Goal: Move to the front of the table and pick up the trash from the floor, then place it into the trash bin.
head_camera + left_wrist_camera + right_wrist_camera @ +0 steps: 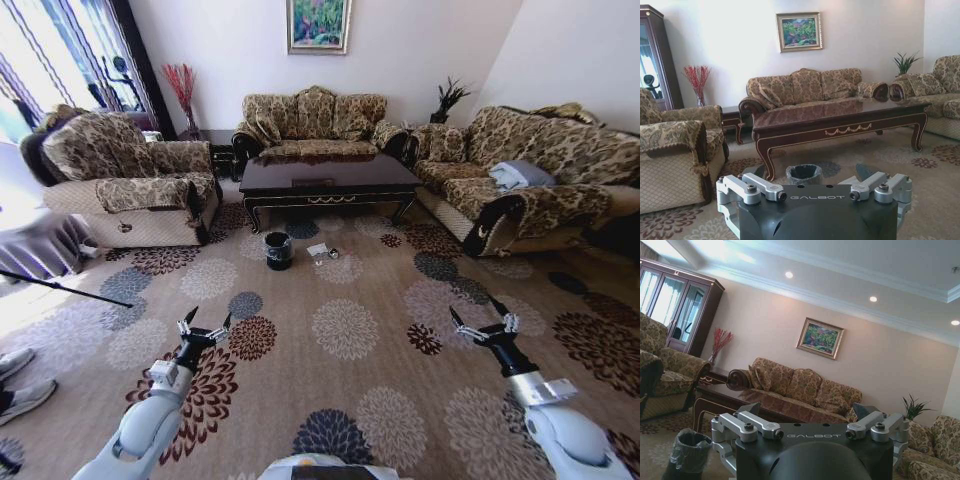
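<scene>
The robot stands well back on the patterned carpet (345, 330), facing the table (330, 180) with both arms held low and forward. The left gripper (203, 327) hangs over the carpet with its fingers spread wide and nothing between them. The right gripper (483, 322) is the same: fingers splayed, empty. Both read as a carrying pose for driving, arms tucked ahead of the body and kept off the floor, not a reach.

The trash (322, 250) lies on the carpet far ahead of both grippers, just in front of the table's ornamented front rail: a crumpled white sheet with some smaller bits beside it, too small to sort out. The trash bin (278, 250) stands on the floor just beside it, on the left-gripper side, also well beyond reach. Having the bin so near the litter should keep the carry short once the robot is there.

In the left wrist view the bin (804, 174) sits past the spread fingers, under the table's front edge (840, 131). The right wrist view, tilted upward, catches the bag-lined bin (687, 450) low to one side.

By my judgement the approach is unfinished; nothing has been picked up.
</scene>
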Available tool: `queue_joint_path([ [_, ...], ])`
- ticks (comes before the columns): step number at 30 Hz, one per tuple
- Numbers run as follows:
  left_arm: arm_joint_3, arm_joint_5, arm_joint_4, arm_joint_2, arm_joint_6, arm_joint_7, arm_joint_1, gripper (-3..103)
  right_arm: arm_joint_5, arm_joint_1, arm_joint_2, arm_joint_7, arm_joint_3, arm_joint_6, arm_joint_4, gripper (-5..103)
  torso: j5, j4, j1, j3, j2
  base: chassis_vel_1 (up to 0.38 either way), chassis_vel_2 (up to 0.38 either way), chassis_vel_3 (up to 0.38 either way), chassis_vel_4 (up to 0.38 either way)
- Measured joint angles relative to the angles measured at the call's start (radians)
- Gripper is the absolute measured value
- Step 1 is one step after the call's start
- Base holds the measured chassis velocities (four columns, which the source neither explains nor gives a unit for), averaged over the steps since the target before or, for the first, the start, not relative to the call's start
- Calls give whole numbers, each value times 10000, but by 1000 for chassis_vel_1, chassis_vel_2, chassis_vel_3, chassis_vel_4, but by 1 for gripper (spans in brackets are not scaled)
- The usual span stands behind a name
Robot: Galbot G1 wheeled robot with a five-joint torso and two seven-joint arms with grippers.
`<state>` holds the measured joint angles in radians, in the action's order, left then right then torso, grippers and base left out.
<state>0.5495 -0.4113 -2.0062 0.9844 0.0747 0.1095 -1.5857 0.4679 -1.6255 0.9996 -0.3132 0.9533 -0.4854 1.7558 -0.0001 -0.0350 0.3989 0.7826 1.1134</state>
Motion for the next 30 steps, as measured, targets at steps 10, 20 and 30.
queue_joint_path([
  [10, -26, -70, 9, 55, -92, -25, 56, 100, 6, -114, 161, 122, 38, 87, 187, 100, 0, 0, -227, -281, -508, 0, 0, 0, 0],
  [20, 20, 347, -467, 286, -438, 105, -37, 100, 246, -470, 430, 20, 194, -115, 322, 100, 2, -2, -483, -602, -1083, 0, 0, 0, 0],
  [30, -19, 785, -578, 597, -710, 99, -256, 100, 262, -427, 465, -36, 93, -112, 480, 100, 0, 0, -695, -874, -1569, 0, 0, 0, 0],
])
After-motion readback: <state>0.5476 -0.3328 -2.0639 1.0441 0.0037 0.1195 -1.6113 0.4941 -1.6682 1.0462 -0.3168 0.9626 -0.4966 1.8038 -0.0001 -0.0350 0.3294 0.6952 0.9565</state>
